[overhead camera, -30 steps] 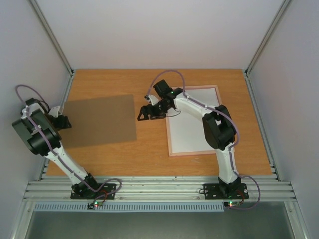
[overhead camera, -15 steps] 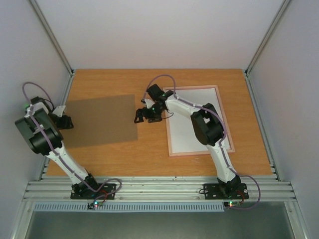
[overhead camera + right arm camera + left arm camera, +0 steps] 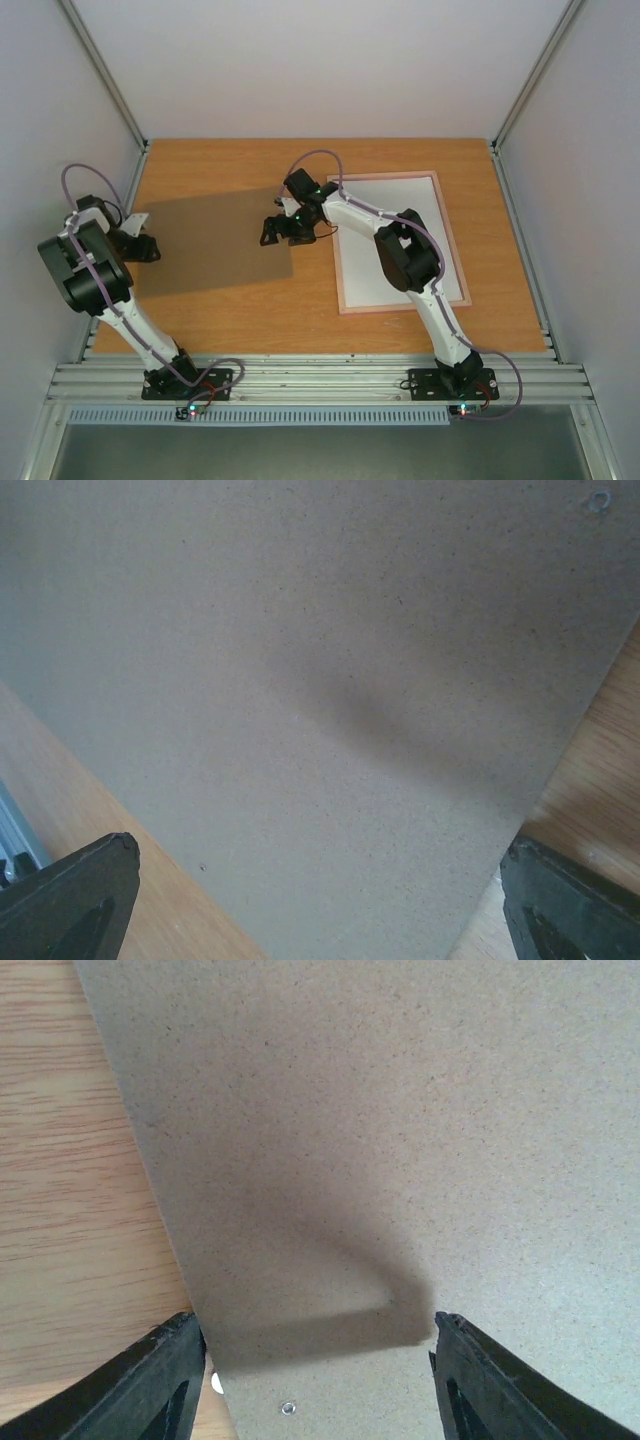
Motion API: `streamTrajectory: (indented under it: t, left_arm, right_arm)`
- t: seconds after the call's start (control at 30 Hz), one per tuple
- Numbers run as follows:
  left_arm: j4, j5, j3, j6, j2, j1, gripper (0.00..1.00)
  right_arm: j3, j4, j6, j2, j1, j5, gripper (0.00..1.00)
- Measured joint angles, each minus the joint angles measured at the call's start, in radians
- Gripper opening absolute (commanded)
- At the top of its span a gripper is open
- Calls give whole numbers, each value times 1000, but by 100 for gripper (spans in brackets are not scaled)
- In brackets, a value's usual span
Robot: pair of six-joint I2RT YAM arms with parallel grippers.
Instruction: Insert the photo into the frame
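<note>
The frame (image 3: pixel 340 270) with its narrow pink rim lies flat at the right of the table, and a white surface (image 3: pixel 400 240) fills its inside. No print with autumn trees shows in any view. The plain brown backing board (image 3: pixel 205 245) lies flat at the left. My left gripper (image 3: pixel 143 247) is open at the board's left edge, and its wrist view (image 3: pixel 315 1385) shows the board (image 3: pixel 400 1140) under the spread fingers (image 3: pixel 150 1390). My right gripper (image 3: pixel 278 230) is open over the board's right edge, and in its wrist view (image 3: pixel 320 910) the board (image 3: pixel 300 680) fills most of the picture.
The wooden table (image 3: pixel 300 320) is closed in by white walls at the back and sides. An aluminium rail (image 3: pixel 320 378) carrying both arm bases runs along the near edge. The right arm (image 3: pixel 400 250) reaches across the frame.
The right gripper has moved left from the gap between board and frame onto the board's right edge. The left gripper has moved right a little, and the board has shifted right and turned slightly.
</note>
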Motion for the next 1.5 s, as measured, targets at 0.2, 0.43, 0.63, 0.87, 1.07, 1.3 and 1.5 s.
streamTrajectory:
  t: [0.2,0.43,0.63,0.87,1.07,1.3,1.5]
  left_arm:
    - [28,0,-29,24,-17,0,61]
    - [44,2,-51,23,-33,0,59]
    - [16,23,-80,10,-58,-29,58]
    - [-21,57,-105,-34,-80,-119,58]
    - [-20,51,-116,-67,-89,-200,58]
    - [-16,45,-116,-98,-89,-207,58]
    - [-14,45,-116,-128,-92,-205,58]
  right_arm:
    - [-1,-3,35,-1,-8,-31,92]
    - [-39,-17,73,-67,-16,-79,87]
    - [-126,-43,33,-229,-22,-76,86]
    - [-286,-71,-13,-362,-68,-71,71]
    - [-396,-55,18,-404,-153,-132,50]
    - [-439,92,185,-422,-210,-265,40]
    - [-484,354,410,-425,-247,-373,34]
